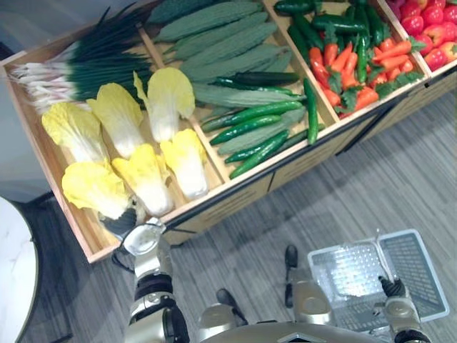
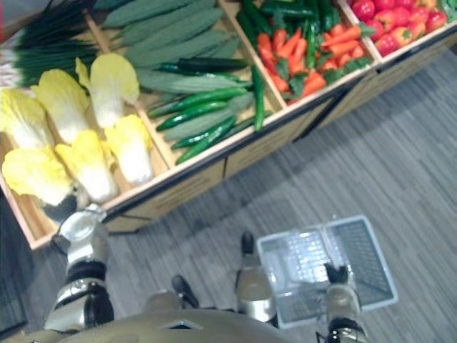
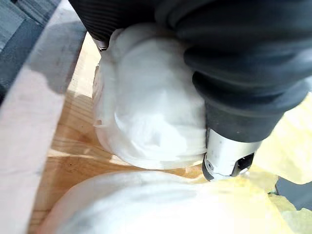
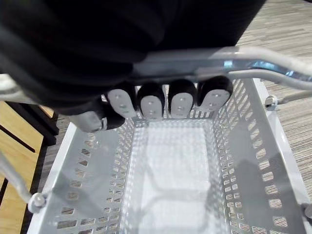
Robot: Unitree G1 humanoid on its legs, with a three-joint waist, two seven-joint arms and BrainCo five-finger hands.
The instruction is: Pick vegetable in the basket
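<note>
Grey plank floor (image 1: 371, 179); wooden produce stand (image 1: 44, 161). Stock: 6 cabbages in the left bay. Task item: nearest cabbage (image 3: 146, 112), lying in the front corner, well apart from the empty basket (image 4: 273, 170). Left hand (image 3: 234, 73) lies over its white base; whether the fingers have closed cannot be told. Right hand (image 4: 151, 105) is clenched round the handle (image 4: 253, 61). Risks: the smooth rounded base may slip, loose leaves may tear, and the touching neighbour may be dragged out.

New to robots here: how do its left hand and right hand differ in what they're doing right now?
The left hand lies against a pale cabbage in the wooden crate; the right hand has its fingers curled round the basket handle. The left hand reaches out to the vegetable display; the right hand is low over the floor, holding the basket. Both wear dark ribbed covers.
</note>
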